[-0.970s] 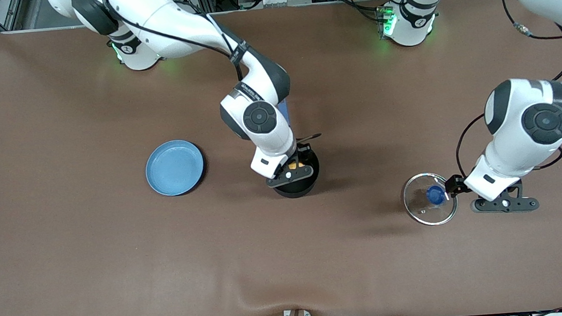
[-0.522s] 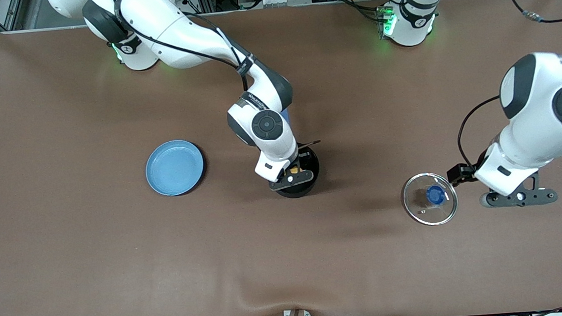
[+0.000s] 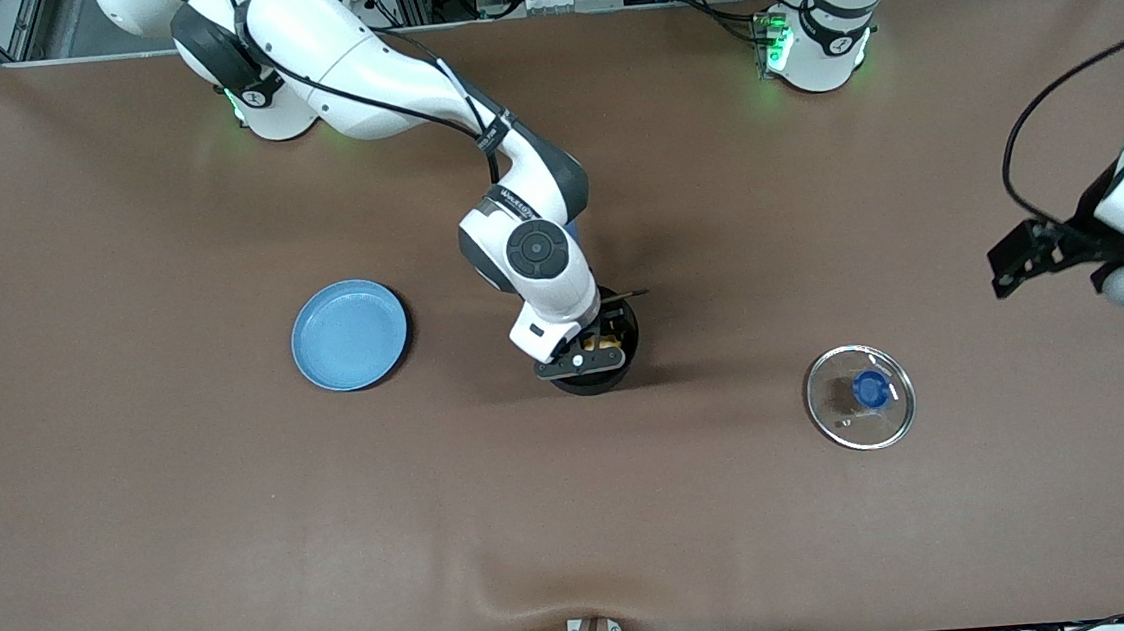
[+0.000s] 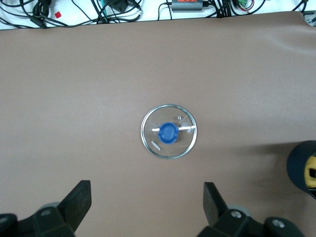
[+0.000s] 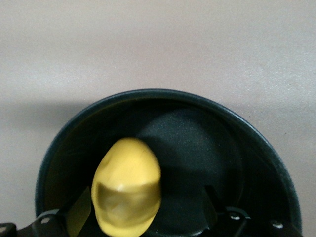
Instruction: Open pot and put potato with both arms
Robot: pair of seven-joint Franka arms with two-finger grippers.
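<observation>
Right hand [image 3: 594,339] is down in the pot [image 5: 256,148], fingers spread wider than the potato [image 5: 126,187], gripping nothing. The potato sits on the pot's floor. Left hand [image 4: 147,195] hangs wide open and empty over the worktop [image 3: 238,532]. The lid [image 3: 835,409] lies at four o'clock from the pot. The potato looks firm, light and roll-prone, so pinch its narrow waist.
</observation>
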